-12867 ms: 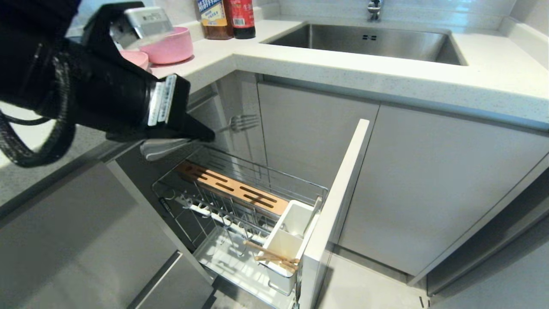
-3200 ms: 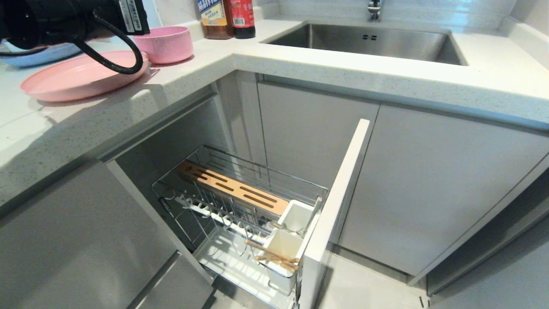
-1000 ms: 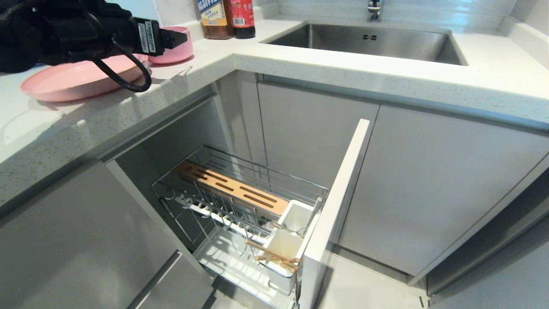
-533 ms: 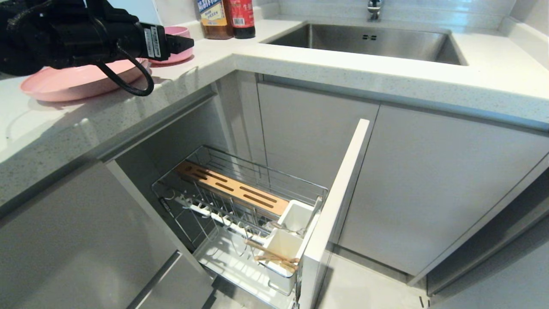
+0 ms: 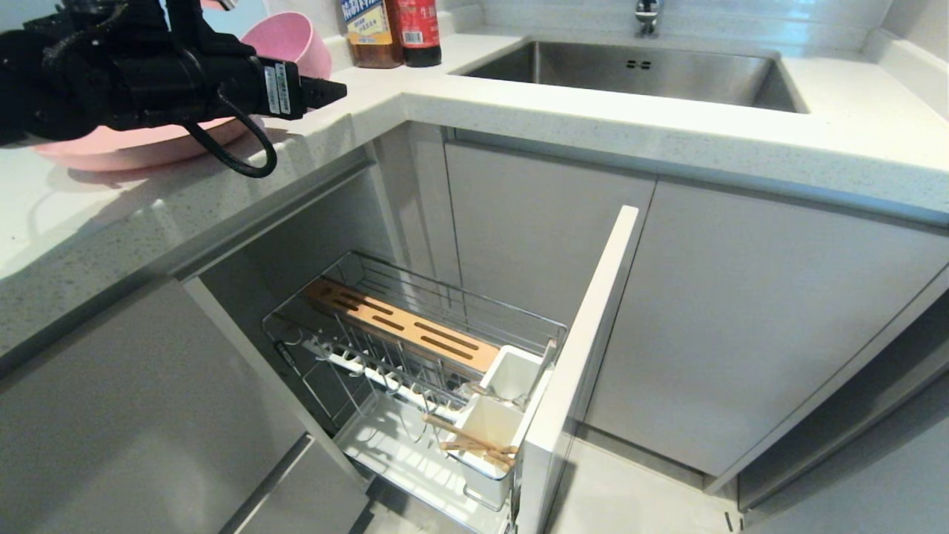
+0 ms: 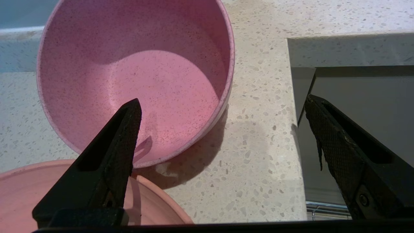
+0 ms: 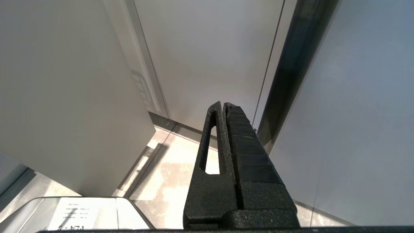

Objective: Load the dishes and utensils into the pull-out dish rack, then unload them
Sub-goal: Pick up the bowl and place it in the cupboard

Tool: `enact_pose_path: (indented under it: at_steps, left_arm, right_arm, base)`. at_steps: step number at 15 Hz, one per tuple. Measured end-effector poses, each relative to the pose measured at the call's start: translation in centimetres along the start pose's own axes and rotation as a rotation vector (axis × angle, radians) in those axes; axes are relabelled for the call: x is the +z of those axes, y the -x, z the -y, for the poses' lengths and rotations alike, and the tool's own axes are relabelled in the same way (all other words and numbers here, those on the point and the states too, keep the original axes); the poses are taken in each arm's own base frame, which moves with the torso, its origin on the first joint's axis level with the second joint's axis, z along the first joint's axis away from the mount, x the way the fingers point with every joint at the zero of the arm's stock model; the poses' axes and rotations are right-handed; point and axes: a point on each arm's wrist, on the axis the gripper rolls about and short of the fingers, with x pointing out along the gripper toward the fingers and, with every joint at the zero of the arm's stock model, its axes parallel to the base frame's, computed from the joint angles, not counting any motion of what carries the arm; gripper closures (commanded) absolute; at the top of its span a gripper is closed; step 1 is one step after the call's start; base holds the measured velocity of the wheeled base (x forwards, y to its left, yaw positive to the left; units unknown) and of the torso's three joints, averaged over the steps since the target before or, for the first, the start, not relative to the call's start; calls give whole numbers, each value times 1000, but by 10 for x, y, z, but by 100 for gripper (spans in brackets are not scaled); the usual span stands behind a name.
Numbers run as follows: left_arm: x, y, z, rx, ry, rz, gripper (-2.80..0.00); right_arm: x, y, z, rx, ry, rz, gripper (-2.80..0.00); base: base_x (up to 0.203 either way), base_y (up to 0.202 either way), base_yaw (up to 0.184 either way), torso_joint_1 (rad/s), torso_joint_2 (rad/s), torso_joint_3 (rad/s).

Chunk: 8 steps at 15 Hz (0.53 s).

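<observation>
Nearest, low down by the floor, the pull-out dish rack [image 5: 415,371] stands drawn out of the cabinet, its pale front panel [image 5: 586,356] edge-on at the right. The white utensil cups [image 5: 497,415] sit at the near end against that panel; the wooden chopsticks [image 5: 471,441] lie across the nearest cup, tips poking out to the left. Something thin and metallic shows at the rim of the next cup, probably the fork [image 5: 482,391], though it is too small to be sure. The slotted wooden strip [image 5: 400,325] runs along the far side of the wire basket.

Up on the speckled countertop [image 5: 563,111], at far left, the left arm reaches level across the corner, cable looping beneath it. The left gripper [image 6: 223,129] hangs wide open and holds nothing. In the left wrist view one finger [image 6: 126,129] sits inside the pink bowl [image 6: 136,74], low against its near wall, while the other finger is well clear of the bowl, over the counter edge. The bowl is tipped up, its mouth tilted towards the gripper, and its lower rim overlaps the edge of the pink plate [image 6: 38,194], which lies flat on the counter just beside it.

The right gripper [image 7: 224,110] hangs parked near the cabinet fronts with fingers pressed together and empty.

Further back stand two sauce bottles [image 5: 393,33] and the steel sink [image 5: 637,70].
</observation>
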Motion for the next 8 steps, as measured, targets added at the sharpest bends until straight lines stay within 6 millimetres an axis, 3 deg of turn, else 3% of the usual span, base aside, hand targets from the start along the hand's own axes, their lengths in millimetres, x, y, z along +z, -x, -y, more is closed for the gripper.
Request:
enact_pose_path:
  at_steps: [8]
  left_arm:
    - [-1, 0, -2, 6, 0, -1, -280]
  right_arm:
    - [0, 0, 0, 0, 0, 0, 0]
  base:
    - [0, 0, 0, 0, 0, 0]
